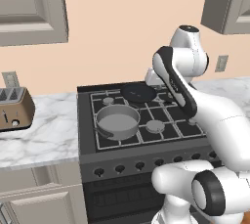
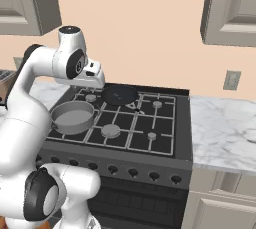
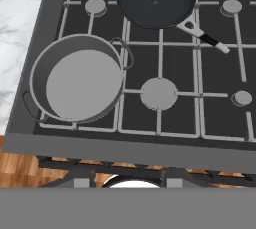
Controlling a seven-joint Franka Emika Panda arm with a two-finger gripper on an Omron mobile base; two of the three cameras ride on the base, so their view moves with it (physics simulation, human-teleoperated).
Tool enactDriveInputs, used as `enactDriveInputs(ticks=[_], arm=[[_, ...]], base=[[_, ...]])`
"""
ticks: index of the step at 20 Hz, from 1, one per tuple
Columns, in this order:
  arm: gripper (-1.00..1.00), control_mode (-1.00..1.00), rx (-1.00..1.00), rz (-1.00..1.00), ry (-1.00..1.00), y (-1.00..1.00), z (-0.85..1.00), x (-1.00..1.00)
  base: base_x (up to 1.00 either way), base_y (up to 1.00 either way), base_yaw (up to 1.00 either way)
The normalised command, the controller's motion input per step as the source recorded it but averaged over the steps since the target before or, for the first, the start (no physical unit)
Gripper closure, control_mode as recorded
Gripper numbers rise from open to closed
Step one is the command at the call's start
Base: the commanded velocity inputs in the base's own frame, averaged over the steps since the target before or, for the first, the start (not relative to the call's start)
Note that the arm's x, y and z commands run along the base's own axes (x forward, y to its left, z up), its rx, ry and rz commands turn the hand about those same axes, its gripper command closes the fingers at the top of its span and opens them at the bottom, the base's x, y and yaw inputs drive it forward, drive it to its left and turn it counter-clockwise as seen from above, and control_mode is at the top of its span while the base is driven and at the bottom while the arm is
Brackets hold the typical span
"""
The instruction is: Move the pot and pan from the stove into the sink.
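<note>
Marble counter (image 1: 49, 135) flanks black stove (image 1: 146, 120); jaws' state I cannot tell.

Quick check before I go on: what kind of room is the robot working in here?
A home-style kitchen, rendered. A black gas stove carries a grey pot and a black pan, white marble counters flank it, and a toaster sits below wall cabinets.

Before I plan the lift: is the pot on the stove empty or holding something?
Empty. The hand view looks straight into the pot and shows only its bare grey floor; it sits upright on the stove grate.
</note>
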Motion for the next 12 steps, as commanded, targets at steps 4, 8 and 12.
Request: enactDriveInputs(ticks=[4, 8, 12], arm=[[-1.00, -1.00, 0.00, 0.00, -0.01, 0.00, 0.00, -0.09], [-1.00, -1.00, 0.00, 0.00, 0.00, 0.08, 0.00, -0.18], [-1.00, -1.00, 0.00, -0.02, 0.00, 0.15, -0.07, -0.16]], base=[[0.00, 0.00, 0.00], [0.00, 0.00, 0.00], [0.00, 0.00, 0.00]])
